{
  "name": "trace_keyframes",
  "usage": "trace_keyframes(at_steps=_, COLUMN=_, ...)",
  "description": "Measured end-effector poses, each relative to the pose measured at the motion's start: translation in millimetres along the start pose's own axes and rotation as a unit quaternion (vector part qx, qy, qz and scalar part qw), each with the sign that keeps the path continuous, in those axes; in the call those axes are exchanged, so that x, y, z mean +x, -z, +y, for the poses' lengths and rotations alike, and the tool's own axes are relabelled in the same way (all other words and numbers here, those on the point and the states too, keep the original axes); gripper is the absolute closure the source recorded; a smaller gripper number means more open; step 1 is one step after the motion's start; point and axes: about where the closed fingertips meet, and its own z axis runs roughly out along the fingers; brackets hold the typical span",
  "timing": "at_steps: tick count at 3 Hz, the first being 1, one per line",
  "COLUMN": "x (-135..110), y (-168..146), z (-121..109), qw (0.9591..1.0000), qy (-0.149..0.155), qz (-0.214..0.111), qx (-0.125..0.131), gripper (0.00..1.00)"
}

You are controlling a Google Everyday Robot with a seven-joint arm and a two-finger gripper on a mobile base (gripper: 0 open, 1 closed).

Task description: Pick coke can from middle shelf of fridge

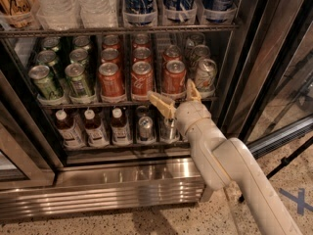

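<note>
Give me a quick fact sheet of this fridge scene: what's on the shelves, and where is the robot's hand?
fridge: steel drinks cooler
middle shelf: green cans left, red cans centre, silver-white can right
target: coke can, front of the rightmost red lane
end effector: open, at the shelf edge just below that can, not gripping it yet
below: small brown bottles

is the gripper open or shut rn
Open: the gripper has its two tan fingers spread apart, just below the rightmost front coke can on the middle shelf, holding nothing.
</note>
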Motion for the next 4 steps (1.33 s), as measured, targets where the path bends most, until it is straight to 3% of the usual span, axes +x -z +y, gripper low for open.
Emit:
trace_keyframes(at_steps=2, x=1, y=-11, z=-6, qw=1.0000, qy=0.003, qz=0.006, qx=0.001, gripper=0.65)
trace_keyframes(at_steps=3, x=0, y=-11, z=-7, qw=1.0000, qy=0.003, qz=0.006, qx=0.001, gripper=0.62)
trace_keyframes(at_steps=4, x=0, y=-11, z=-7, qw=1.0000, qy=0.003, qz=0.005, qx=0.001, gripper=0.39)
